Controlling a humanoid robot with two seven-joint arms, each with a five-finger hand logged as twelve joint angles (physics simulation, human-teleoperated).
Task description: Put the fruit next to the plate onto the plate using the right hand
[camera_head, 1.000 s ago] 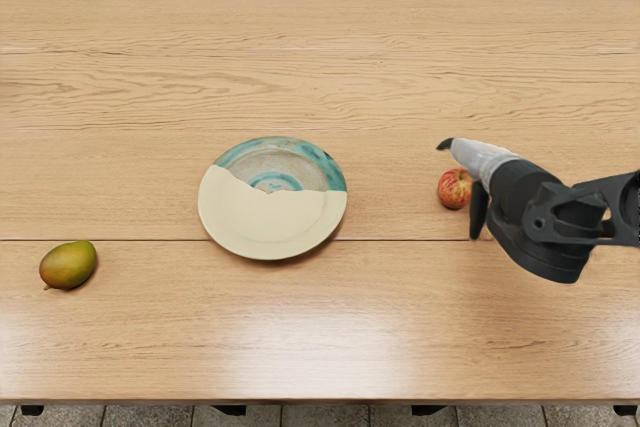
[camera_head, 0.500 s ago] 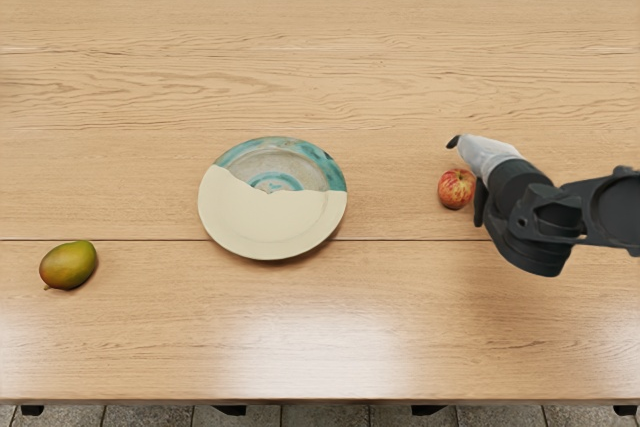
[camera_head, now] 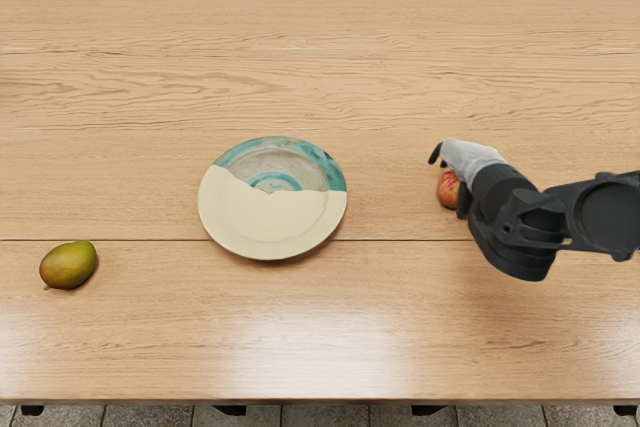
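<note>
A small red apple (camera_head: 446, 190) lies on the table to the right of the plate (camera_head: 262, 245), a cream dish with a teal pattern on its far half. My right hand (camera_head: 451, 177) comes in from the right edge and hovers over the apple, hiding its right half. The hand is open, its fingers spread around the fruit with the thumb on the near side. The apple still rests on the wood. Nothing lies on the plate. The left arm is out of view.
A green-orange mango (camera_head: 68, 264) lies near the table's front left, well away from the plate. A seam in the wooden tabletop (camera_head: 400, 67) runs left to right under the front of the plate.
My right hand has moved left and a little lower, from beside the apple to over it, so it now covers part of the fruit. Apple, plate and mango have stayed put.
</note>
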